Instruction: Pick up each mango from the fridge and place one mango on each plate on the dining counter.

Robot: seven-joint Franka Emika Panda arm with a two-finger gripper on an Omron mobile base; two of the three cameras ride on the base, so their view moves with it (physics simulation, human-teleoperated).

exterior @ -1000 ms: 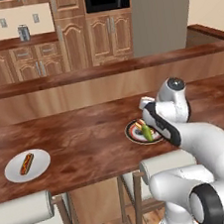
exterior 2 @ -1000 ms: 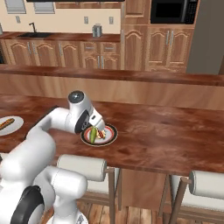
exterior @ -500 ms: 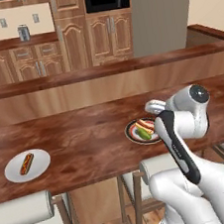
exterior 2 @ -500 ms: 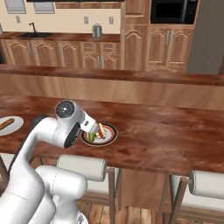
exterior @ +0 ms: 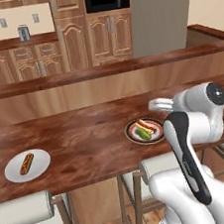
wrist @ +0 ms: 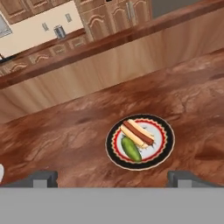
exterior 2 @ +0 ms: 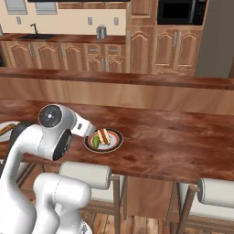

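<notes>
Looking along the hand, you see the gripper with its jaws spread wide and holding nothing, above the dining counter. The yellow-green mango lies on the dark-rimmed plate beside a hot dog. Off to the left, the white plate carries another hot dog.

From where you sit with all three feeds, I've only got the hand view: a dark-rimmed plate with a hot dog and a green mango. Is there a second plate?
Observer: Yes, a plain white plate sits further along the dining counter, on the robot's left.
Reviewer: Mango on it?
Observer: No, it carries a hot dog alone.
Reviewer: Is anything in the gripper?
Observer: Nothing; the gripper is open, tips either side of the dark-rimmed plate in the picture.
</notes>
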